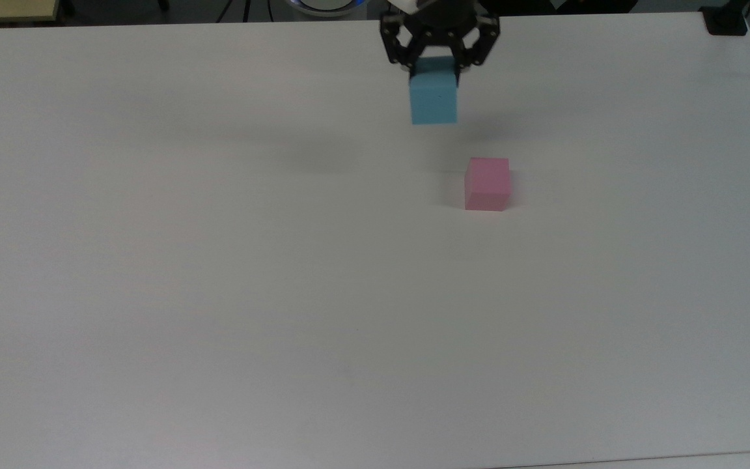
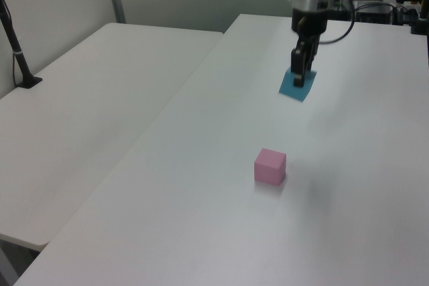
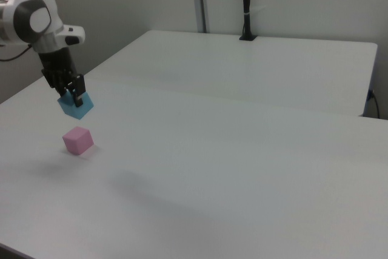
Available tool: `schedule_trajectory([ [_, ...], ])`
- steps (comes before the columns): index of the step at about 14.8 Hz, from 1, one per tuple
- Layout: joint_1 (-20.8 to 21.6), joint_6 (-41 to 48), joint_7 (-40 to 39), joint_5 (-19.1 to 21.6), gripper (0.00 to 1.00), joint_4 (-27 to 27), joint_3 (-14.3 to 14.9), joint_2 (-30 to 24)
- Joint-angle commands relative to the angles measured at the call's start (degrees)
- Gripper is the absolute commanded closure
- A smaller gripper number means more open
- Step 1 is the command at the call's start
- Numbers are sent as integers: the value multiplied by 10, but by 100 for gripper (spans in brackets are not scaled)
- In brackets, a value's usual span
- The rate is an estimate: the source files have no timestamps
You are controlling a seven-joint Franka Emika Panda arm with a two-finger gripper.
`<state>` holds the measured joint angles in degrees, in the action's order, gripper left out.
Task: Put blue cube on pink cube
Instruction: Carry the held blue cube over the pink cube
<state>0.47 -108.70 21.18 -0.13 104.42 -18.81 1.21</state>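
Observation:
My gripper (image 1: 435,68) (image 2: 299,75) (image 3: 75,98) is shut on the blue cube (image 1: 434,99) (image 2: 296,85) (image 3: 76,107) and holds it in the air above the white table (image 1: 219,293). The pink cube (image 1: 487,184) (image 2: 270,166) (image 3: 78,141) rests on the table. In the top view the blue cube hangs a little up and to the left of the pink one. The right view has the blue cube just above the pink cube, not touching it.
A second white table (image 2: 87,112) (image 3: 254,71) adjoins this one. A black post (image 2: 17,51) (image 3: 246,4) stands on it. A black clamp (image 1: 726,19) sits at the top view's upper right corner of the table.

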Motion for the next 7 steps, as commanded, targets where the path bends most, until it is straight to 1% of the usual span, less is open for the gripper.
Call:
schedule_trajectory([
  [1,16,-32,39,0,50,-12,-11,48],
  [4,37,-37,61,-9,50,-41,-11,93],
  [6,49,-37,87,-37,50,-57,-11,122],
  [7,55,-42,91,-43,50,-64,-11,135],
])
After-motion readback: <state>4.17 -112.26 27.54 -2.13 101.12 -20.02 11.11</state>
